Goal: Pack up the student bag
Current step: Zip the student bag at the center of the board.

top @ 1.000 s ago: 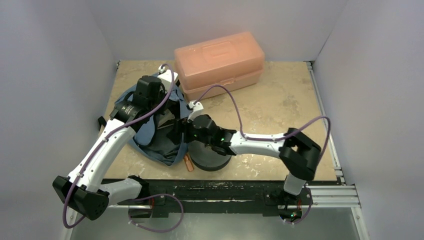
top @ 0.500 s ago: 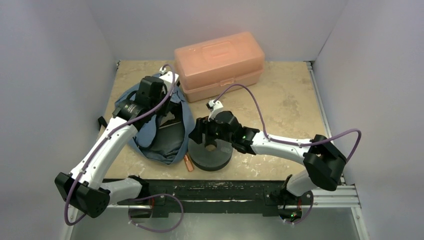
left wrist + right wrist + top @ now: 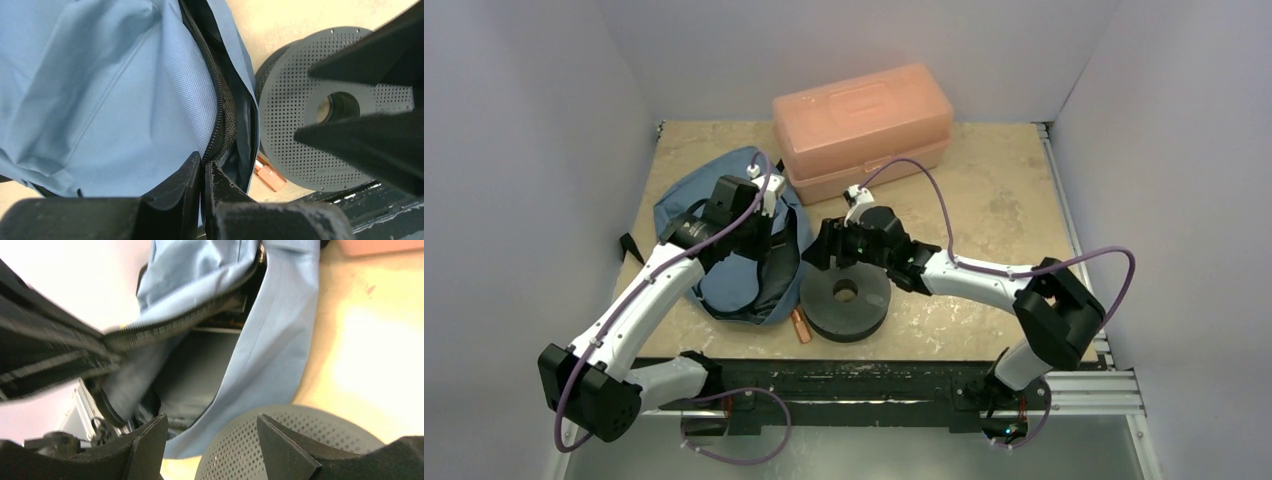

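The desk (image 3: 984, 200) carries the bag (image 3: 689, 205) at centre left of the top view. Its long axis runs top to bottom and its mouth gapes along the right side. The box (image 3: 864, 115) sits behind it at upper centre, off the route. The spool (image 3: 864, 310) lies flat just right of the mouth. The right fingers (image 3: 147, 440), apart and empty, hover over the spool's far rim and are the nearer pair. The left fingers (image 3: 185, 185) are clamped on the zipper rim. A small copper stick (image 3: 800, 325) lies between bag and spool.
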